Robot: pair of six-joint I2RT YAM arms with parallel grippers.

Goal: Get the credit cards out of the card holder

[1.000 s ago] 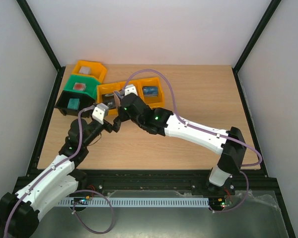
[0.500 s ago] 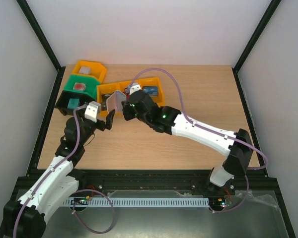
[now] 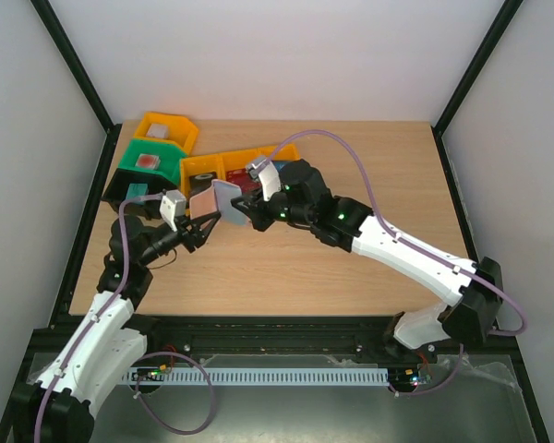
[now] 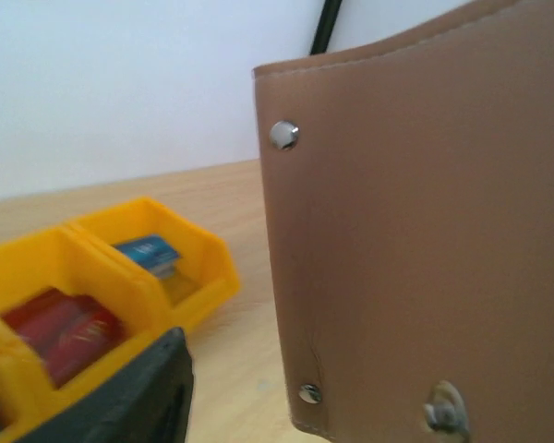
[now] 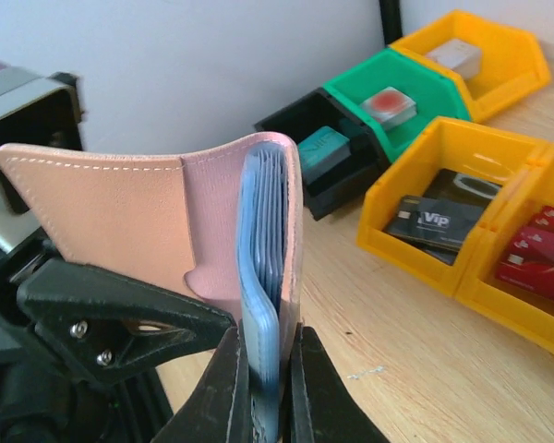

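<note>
Light wooden table (image 3: pixel 351 277), plain white walls (image 3: pixel 277 55), black corner posts (image 3: pixel 74 65)

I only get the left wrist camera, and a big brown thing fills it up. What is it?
Observer: That's the card holder, standing upright. The right gripper is shut on it, which your view can't show.
Operator: Is there anything inside it?
Observer: The right wrist view shows light blue layers stacked between its pink flaps.
Operator: Is my gripper holding it too?
Observer: From above, the left gripper sits right at the holder's near flap, but I can't tell whether it has closed on it.
</note>
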